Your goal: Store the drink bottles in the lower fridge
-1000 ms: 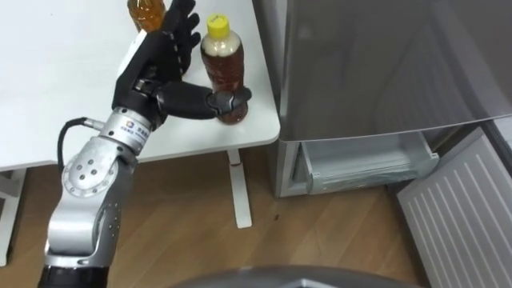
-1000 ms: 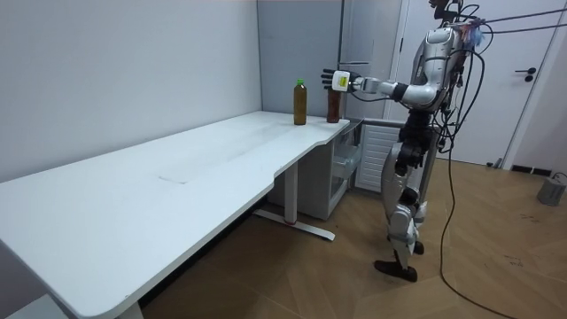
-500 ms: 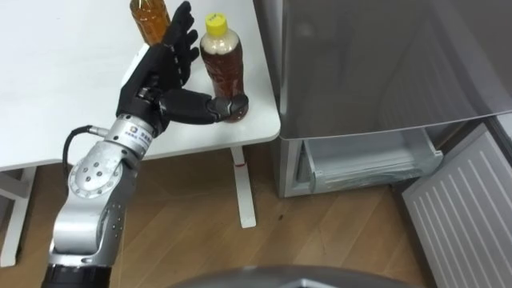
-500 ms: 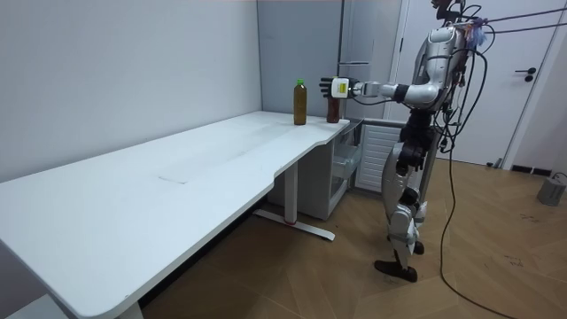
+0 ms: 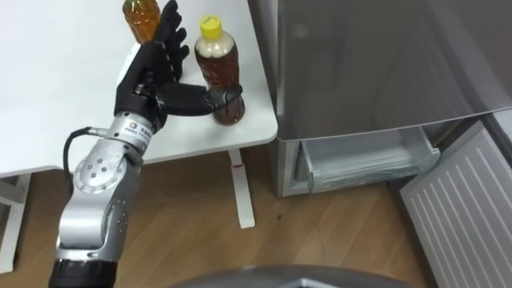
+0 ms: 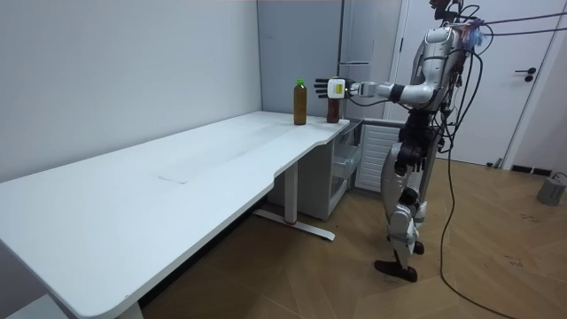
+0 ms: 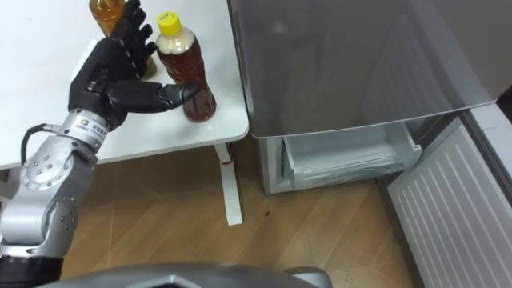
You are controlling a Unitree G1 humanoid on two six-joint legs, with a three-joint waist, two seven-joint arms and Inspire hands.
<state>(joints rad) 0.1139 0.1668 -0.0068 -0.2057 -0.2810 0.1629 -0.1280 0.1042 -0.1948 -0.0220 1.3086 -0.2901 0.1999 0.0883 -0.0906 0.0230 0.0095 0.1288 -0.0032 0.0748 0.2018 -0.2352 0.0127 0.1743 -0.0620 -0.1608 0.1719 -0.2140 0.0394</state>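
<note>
A brown drink bottle with a yellow cap stands upright near the right front corner of the white table. My left hand is open beside it, with straight fingers along the bottle's left side. The thumb lies across the front of its lower half. A second bottle of amber drink stands just behind the hand; its cap is green in the room view. To the right stands the grey fridge, with its lower door swung open and a clear drawer showing inside.
I stand on the wooden floor in front of the table's end and the fridge. The table's leg stands close to the fridge's left side. The long table runs away toward the room view's left.
My left hand has barely moved beside the yellow-capped bottle. Both bottles stand where they were. The eye views have shifted slightly.
</note>
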